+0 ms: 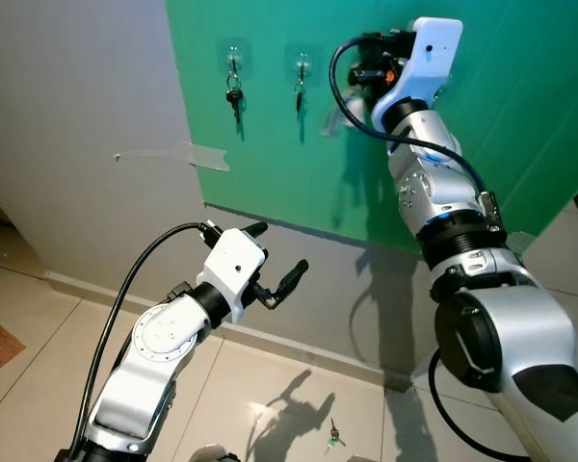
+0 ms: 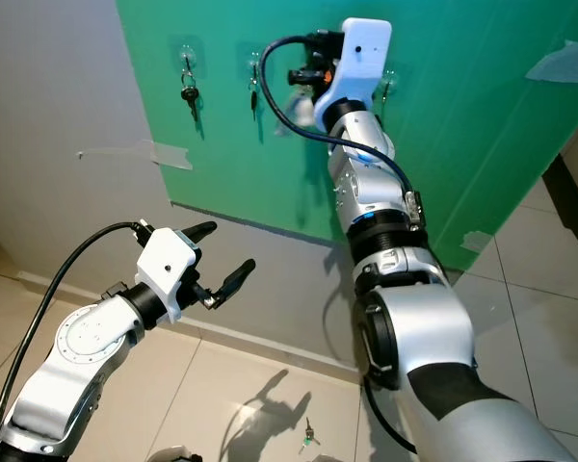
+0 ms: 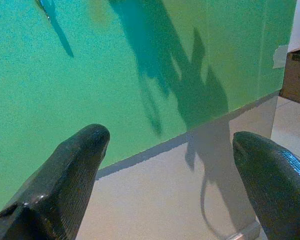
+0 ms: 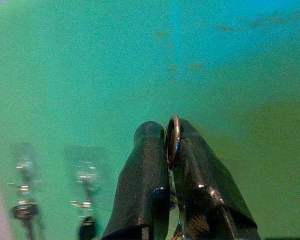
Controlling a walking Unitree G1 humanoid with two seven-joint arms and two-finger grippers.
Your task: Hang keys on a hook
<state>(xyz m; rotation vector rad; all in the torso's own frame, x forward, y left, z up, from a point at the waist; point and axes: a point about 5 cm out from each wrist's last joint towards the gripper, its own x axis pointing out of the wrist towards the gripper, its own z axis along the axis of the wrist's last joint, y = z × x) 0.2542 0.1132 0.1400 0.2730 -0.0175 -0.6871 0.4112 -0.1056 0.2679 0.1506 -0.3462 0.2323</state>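
Observation:
My right gripper is raised against the green wall panel and is shut on the metal ring of a set of keys, which sticks up between the fingertips. In the right wrist view two clear hooks stand beside it, each carrying keys. The eye views show those two hooks with keys hanging from them, just left of my right wrist. My left gripper is held low in front of the grey wall, open and empty.
A loose key lies on the tiled floor below the arms. Strips of clear tape hold the panel's edge to the grey wall. A further clear hook sits just right of my right wrist.

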